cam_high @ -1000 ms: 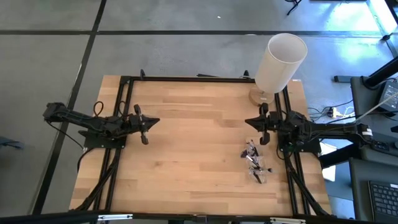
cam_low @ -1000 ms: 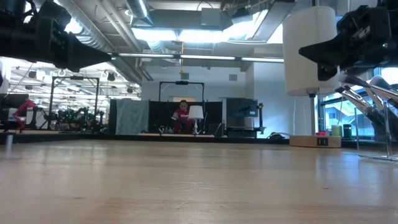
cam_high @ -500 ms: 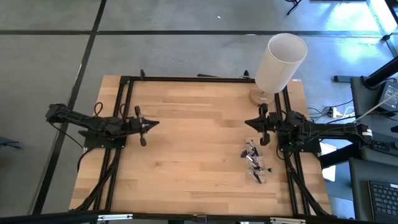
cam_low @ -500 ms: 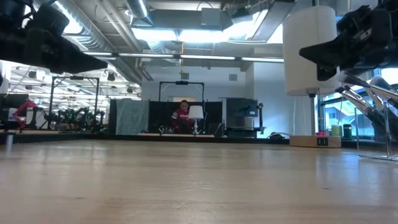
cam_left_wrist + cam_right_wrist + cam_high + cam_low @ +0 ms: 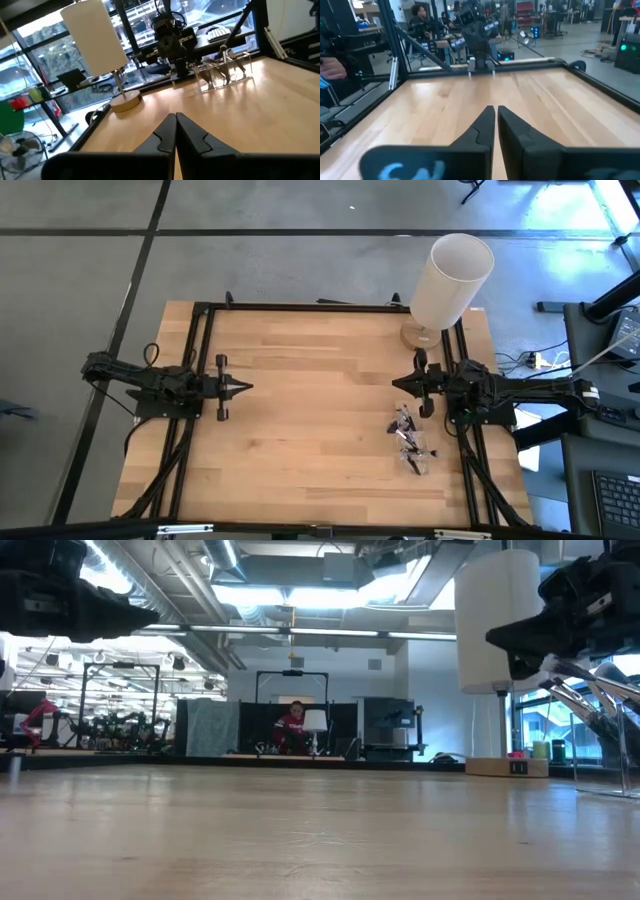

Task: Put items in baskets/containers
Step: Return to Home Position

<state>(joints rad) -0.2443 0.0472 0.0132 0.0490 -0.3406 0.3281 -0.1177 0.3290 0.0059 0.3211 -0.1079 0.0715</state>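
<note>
High view, table (image 5: 300,370): the wooden top is lying under both arms, with a black frame (image 5: 205,330) running round its edges.
White cylinder (image 5: 450,275): it is standing on a round wooden base (image 5: 416,336) near the right gripper, just off to one side of that arm's wrist.
Left arm (image 5: 140,378): it is reaching in from the table's left side, with its fingers pointing across the table toward the other arm.
Right arm (image 5: 500,388): it is reaching in from the right side and facing the left arm.
Left gripper (image 5: 245,388): it is hanging above bare wood. The fingers are pressing together into a single point and are gripping nothing.
Right gripper (image 5: 399,385): it is hanging above the table. The left gripper is well apart from it, straight ahead. In the right wrist view the fingers are sitting closed, with only a hairline between them, and are carrying nothing.
Clear box (image 5: 414,444): it is sitting on the table near the right gripper, beside its fingers on the side away from the white cylinder. It is not touching them. It is far ahead of the left gripper, across the table.
Brushes (image 5: 404,423): dark and purplish pieces are showing within the clear box's outline. Cannot tell which compartment each one is lying in.
Person (image 5: 292,726): they are sitting in the room well beyond both grippers, in a red top.
</note>
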